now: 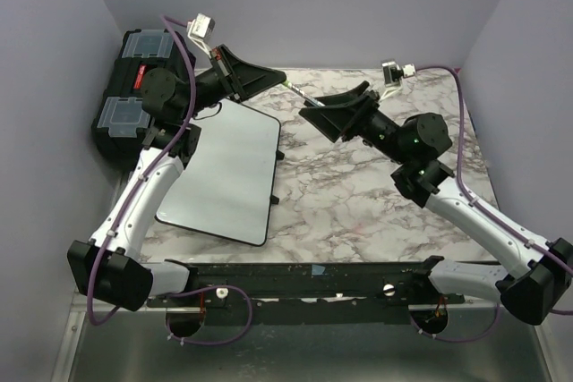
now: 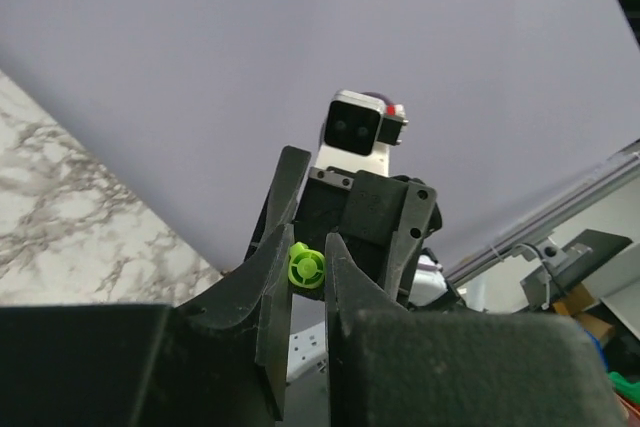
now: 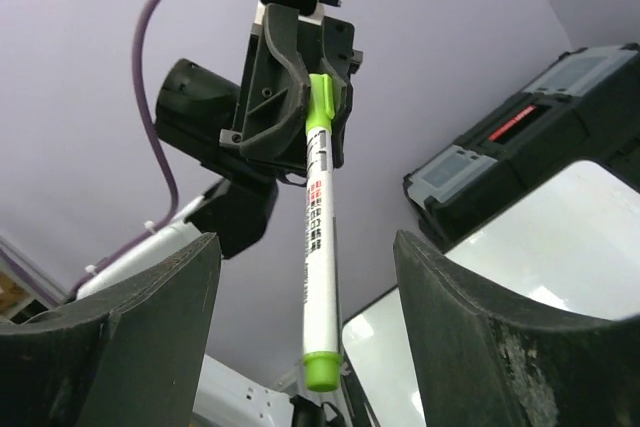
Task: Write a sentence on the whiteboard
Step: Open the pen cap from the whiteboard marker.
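Note:
My left gripper (image 1: 267, 76) is shut on the green capped end of a white marker (image 1: 298, 91) and holds it in the air above the table's back. In the left wrist view the green cap (image 2: 307, 267) sits pinched between the fingers. My right gripper (image 1: 328, 106) is open and faces the left one. In the right wrist view the marker (image 3: 320, 237) hangs between the wide-open fingers (image 3: 150, 327) without touching them. The whiteboard (image 1: 228, 172) lies flat at the left. Its face looks blank, and no green sentence shows on it.
A black toolbox (image 1: 134, 87) with clear lid compartments stands at the back left, behind the whiteboard; it also shows in the right wrist view (image 3: 540, 127). The marble table top (image 1: 358, 194) stretches to the right. Purple walls close in on three sides.

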Controlling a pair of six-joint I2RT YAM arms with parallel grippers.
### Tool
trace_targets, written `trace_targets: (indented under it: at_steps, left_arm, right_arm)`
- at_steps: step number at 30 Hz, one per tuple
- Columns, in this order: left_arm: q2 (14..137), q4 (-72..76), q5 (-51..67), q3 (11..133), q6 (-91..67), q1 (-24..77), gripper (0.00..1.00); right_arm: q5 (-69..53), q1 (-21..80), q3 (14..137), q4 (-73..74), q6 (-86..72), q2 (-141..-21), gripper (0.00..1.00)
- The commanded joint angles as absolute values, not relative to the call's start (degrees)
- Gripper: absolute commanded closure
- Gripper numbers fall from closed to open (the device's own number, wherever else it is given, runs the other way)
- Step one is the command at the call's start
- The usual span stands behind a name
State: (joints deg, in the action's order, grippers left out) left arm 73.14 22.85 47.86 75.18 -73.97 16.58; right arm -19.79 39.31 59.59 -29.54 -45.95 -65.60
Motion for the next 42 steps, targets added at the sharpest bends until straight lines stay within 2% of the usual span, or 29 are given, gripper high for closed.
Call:
trace_targets:
  at_steps: [1,24,36,42]
  left_arm:
    - [73.08,39.5,48.25,73.35,-83.97,16.39,1.0]
    - [72.64,36.01,45.54,69.43,-77.34,16.44,1.0]
    - [71.59,29.73,45.57,69.12,-71.8,16.42,1.0]
    - [70.6,19.25,44.7,71.98,-65.33,16.44,1.0]
  right_arm:
    - [-22.05,39.2,60.29,-37.95,-49.8,-67.62,0.29]
    - [-23.58,39.08,64.31,-46.22,-54.81,-74.63,0.53]
    - [-24.85,39.01,65.52,-47.5,-55.67,-77.24,0.57]
    - [-23.2,39.02,65.34,-46.45,-54.94,-76.98,0.57]
